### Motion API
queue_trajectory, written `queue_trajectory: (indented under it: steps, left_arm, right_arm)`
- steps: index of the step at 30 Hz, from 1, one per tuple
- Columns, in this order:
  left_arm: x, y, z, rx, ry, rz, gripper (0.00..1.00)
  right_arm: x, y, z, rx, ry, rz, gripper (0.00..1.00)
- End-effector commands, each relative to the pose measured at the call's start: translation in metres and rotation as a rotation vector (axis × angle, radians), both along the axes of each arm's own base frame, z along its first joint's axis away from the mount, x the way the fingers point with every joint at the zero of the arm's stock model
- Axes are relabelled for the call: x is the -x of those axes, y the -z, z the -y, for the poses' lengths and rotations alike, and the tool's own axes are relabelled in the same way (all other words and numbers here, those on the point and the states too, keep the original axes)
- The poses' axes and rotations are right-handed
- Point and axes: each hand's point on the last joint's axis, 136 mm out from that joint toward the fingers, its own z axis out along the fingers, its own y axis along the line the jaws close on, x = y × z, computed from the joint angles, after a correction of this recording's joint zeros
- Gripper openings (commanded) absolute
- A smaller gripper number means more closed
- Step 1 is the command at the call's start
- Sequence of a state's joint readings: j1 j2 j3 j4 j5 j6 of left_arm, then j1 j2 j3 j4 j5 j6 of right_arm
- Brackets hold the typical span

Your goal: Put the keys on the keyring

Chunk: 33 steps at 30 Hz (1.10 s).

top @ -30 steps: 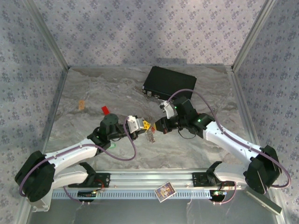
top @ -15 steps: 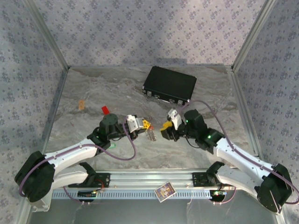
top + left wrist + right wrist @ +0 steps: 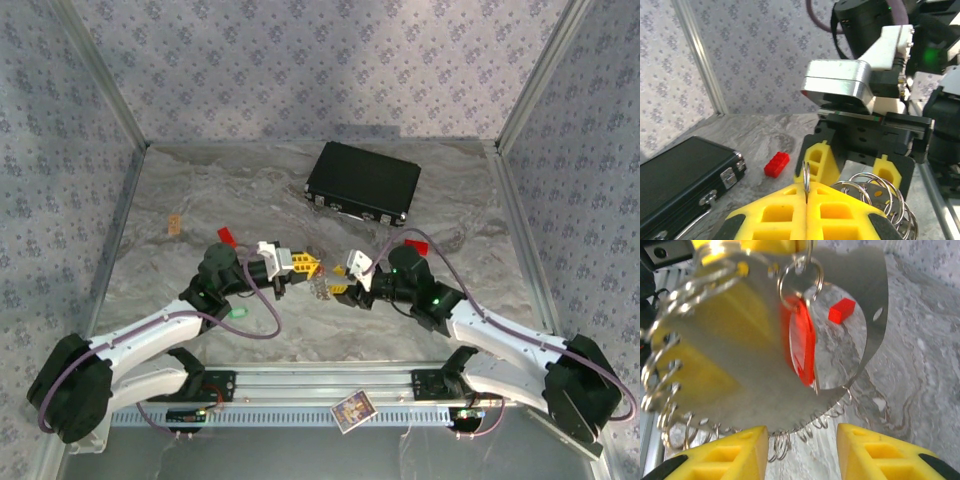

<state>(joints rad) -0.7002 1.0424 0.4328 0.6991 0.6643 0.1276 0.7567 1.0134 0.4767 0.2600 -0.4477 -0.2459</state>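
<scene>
The keyring [image 3: 879, 194] is held pinched in the closed left pincer [image 3: 806, 197], with the red key [image 3: 801, 340] hung just ahead of the open right pincer [image 3: 802, 452], presumably so it can be steadied for threading.

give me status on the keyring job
Left pincer shut on keyring. Right pincer open, facing it. Red key hangs from a small ring. Red brick, black case off to the side.

Right gripper [image 3: 802, 455] in tight: keyring [image 3: 690, 287] coils just ahead are blurred and run off-frame. Red key [image 3: 801, 340] smeared, blade unreadable. Black case [image 3: 680, 175] beside left gripper [image 3: 807, 210], cropped.
</scene>
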Motion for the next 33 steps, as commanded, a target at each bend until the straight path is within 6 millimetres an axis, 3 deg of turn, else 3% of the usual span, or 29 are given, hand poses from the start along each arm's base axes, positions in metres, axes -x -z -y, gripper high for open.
queue_trajectory:
  steps: [1, 9, 23, 28, 33]
  left_arm:
    - [0.013, -0.020, 0.002, 0.058, 0.081, 0.042, 0.00]
    - [0.019, -0.023, 0.004, 0.057, 0.126, 0.042, 0.00]
    - [0.024, -0.027, 0.007, 0.054, 0.172, 0.039, 0.00]
    - [0.024, -0.026, 0.007, 0.053, 0.177, 0.035, 0.00]
    - [0.024, -0.025, 0.007, 0.050, 0.172, 0.035, 0.00]
  right_arm:
    - [0.004, -0.024, -0.013, -0.085, -0.063, 0.066, 0.42]
    - [0.002, -0.034, -0.016, -0.114, -0.065, 0.084, 0.42]
    - [0.017, -0.054, -0.026, -0.167, -0.162, 0.096, 0.42]
    - [0.016, -0.055, -0.031, -0.170, -0.169, 0.099, 0.36]
    - [0.013, -0.057, -0.032, -0.172, -0.157, 0.108, 0.18]
